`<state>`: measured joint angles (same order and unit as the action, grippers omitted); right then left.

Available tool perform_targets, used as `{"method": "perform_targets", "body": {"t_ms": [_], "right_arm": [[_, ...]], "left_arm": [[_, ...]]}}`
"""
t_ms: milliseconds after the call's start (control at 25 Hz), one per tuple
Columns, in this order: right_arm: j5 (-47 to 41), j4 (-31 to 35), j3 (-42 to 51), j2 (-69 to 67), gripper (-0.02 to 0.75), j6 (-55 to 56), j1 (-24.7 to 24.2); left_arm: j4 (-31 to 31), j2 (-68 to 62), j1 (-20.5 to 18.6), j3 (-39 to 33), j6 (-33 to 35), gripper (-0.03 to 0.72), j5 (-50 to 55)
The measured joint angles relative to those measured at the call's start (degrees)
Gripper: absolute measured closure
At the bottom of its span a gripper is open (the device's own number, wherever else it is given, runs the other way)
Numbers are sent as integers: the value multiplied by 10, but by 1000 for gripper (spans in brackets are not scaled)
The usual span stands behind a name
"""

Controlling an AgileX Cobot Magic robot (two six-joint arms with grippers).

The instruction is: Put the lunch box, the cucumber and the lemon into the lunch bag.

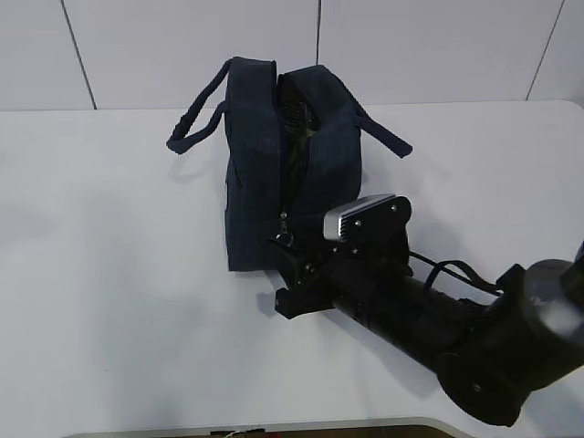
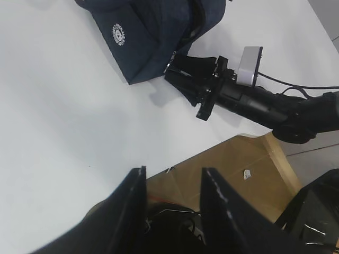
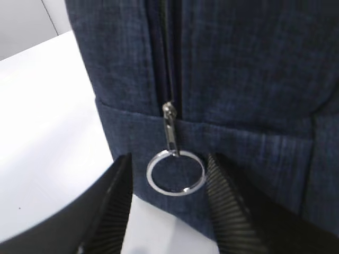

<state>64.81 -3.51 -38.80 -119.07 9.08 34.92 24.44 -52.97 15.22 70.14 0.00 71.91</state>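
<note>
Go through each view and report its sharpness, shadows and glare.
Exterior view: even light, soft shadow beside the lunch bag, all fairly sharp. Left wrist view: the left gripper is a dark near shape, the table bright and slightly washed out. Right wrist view: the ring pull is sharp; the right gripper fingers blur toward the bottom edge.

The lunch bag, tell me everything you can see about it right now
The lunch bag is a boxy dark navy fabric bag standing on the white table, with a looped handle drooping to each side. A round white logo marks one side. Its top gapes open; the zipper slider sits low on the near end, with a metal ring pull hanging from it. The right gripper stands open with a finger on either side of the ring, not yet closed on it.
</note>
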Motion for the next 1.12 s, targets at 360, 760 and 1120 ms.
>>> {"method": "perform_targets", "body": {"t_ms": [360, 760, 1120], "right_arm": [[-30, -54, -23, 0, 363, -1, 0], [-30, -54, -27, 0, 363, -1, 0], [-33, -52, -27, 0, 395, -1, 0]], "left_arm": [[0, 0, 0, 0, 0, 441, 0], [0, 0, 0, 0, 0, 441, 0], [0, 0, 0, 0, 0, 442, 0]]}}
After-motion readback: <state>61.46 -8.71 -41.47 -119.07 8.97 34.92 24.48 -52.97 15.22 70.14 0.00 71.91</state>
